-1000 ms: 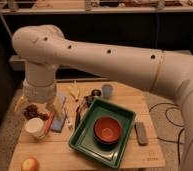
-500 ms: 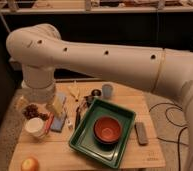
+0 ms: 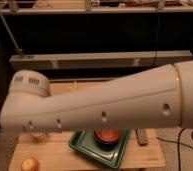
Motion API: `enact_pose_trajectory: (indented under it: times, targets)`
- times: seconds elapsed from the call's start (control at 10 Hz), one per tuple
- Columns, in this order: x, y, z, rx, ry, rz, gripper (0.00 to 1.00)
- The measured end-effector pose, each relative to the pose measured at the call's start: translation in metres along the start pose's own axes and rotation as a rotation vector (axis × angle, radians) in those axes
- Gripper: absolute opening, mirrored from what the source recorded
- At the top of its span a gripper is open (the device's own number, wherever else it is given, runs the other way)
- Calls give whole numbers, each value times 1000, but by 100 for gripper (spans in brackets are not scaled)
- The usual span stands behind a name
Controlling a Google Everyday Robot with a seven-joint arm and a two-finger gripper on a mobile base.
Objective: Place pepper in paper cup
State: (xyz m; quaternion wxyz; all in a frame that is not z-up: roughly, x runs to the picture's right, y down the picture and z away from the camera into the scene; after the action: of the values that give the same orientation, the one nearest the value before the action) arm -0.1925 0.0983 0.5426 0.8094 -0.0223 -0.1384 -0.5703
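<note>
Our arm (image 3: 105, 112) is blocking most of the surface (image 3: 146, 156), with the tray (image 3: 90, 149) and orange bowl (image 3: 109, 136) peeking out. The end effector's hidden, so we can't tell its state.

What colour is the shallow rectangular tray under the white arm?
The tray is green in the camera view; gripper out of sight.

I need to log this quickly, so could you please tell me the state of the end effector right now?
End effector: out of view, so its state cannot be told; the white arm covers much of the wooden table.
</note>
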Motion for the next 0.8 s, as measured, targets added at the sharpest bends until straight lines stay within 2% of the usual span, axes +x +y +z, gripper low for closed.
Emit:
enact_pose_trajectory:
  times: [0.2,0.4,0.6,0.8]
  targets:
    - [-5,4,3,55,77,-7,80]
    - [-10,6,4,91,111,-13,80]
    - [-3,5,7,81,87,-25,80]
    - [28,13,20,79,73,-8,80]
